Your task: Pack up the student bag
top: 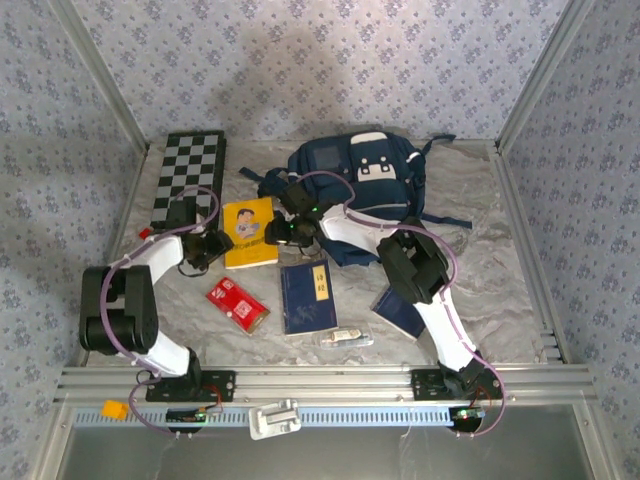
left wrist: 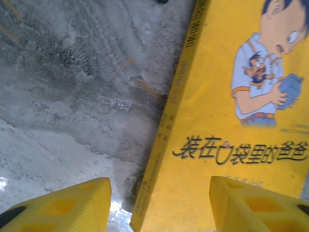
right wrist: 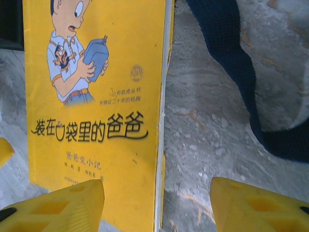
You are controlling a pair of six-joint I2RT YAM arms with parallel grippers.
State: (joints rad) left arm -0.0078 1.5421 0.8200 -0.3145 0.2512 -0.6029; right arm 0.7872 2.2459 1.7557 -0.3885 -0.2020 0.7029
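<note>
Grey marbled bench [top: 480,260] | glossy yellow paperback [top: 250,232] is lying flat | left pincer [left wrist: 159,203] is straddling its spine, fingers spread | right pincer [right wrist: 157,203] is straddling the page edge, spread | navy fabric student bag [top: 350,185] is sitting behind, seemingly closed

Navy student bag [top: 385,195] with white panels, yellow book [top: 250,232], black-and-white chequered board [top: 188,178], red packet [top: 237,304], grey marbled table [top: 480,250].

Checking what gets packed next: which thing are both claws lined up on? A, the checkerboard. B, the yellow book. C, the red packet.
B: in the wrist views, an edge of the yellow book lies between the spread fingers of the left claw and of the right claw.
</note>
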